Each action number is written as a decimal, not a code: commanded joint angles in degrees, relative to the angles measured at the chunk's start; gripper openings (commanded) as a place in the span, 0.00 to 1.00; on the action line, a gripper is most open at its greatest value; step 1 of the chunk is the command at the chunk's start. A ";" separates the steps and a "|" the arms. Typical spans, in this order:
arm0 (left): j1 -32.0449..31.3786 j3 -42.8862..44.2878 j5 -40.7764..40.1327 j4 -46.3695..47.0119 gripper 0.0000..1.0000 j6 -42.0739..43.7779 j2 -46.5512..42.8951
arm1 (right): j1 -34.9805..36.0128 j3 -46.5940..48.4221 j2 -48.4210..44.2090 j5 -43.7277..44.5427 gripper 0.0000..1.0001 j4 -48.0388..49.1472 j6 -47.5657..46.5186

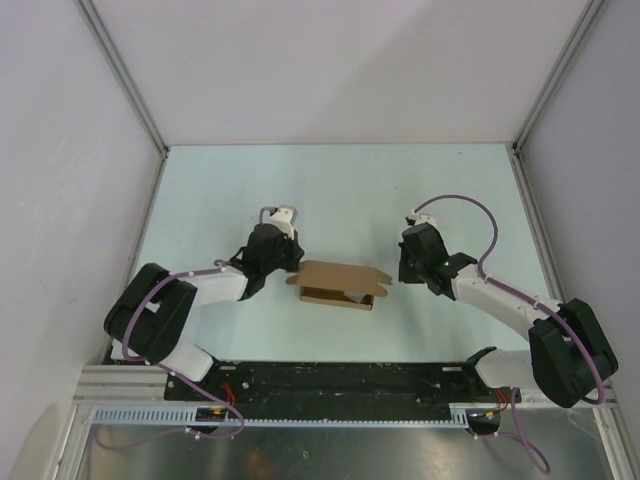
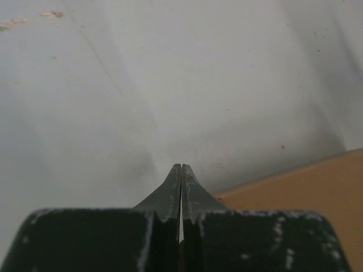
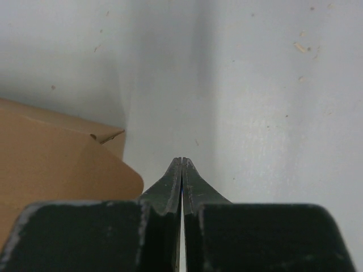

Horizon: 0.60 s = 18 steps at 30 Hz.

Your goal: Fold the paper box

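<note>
Near edge, top view: black base plate and slotted aluminium rail (image 1: 330, 415), both arm bases bolted on. Left arm (image 1: 160, 320) and right arm (image 1: 520, 310) white with black joints, purple cables (image 1: 465, 205) looped along each.

Bench (image 1: 330, 190): pale, faintly green-white, matt. Small tan crumbs (image 3: 300, 47) and dark specks are scattered over it in the wrist views. Plain white walls (image 1: 340, 60) close three sides, with grey metal posts (image 1: 120, 70) in the far corners.

Paper box (image 1: 338, 285): plain tan-brown thin card, partly folded into a low rectangular shape. It lies on the bench between the two arms, toward the near side and roughly central. The top panel is flat and the long axis runs left to right. Small tabs stick out at the right end. A pale patch shows in the near face; cannot tell what it is. The right wrist view shows a rounded flap corner and a small slit tab on the edge.

Left gripper (image 2: 181, 168): fingers pressed together, nothing between them; a box edge sits just beside on its right. Contact cannot be told.

Right gripper (image 3: 181, 161): fingers together, nothing held; the rounded box flap is just beside on its left.
</note>
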 commanded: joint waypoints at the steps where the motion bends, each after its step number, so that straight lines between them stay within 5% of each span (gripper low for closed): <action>1: -2.56 -0.58 -2.02 -1.22 0.01 -0.25 -2.73 | 1.41 2.44 -0.52 -2.06 0.00 -0.54 -0.12; 10: -4.23 -3.04 -8.60 -3.68 0.03 0.01 -6.86 | 3.34 2.44 0.88 -2.33 0.00 -0.36 -0.30; 18: -7.83 0.12 -20.47 -16.16 0.09 -0.25 -10.11 | 3.43 4.28 4.48 -2.77 0.00 -0.28 -0.82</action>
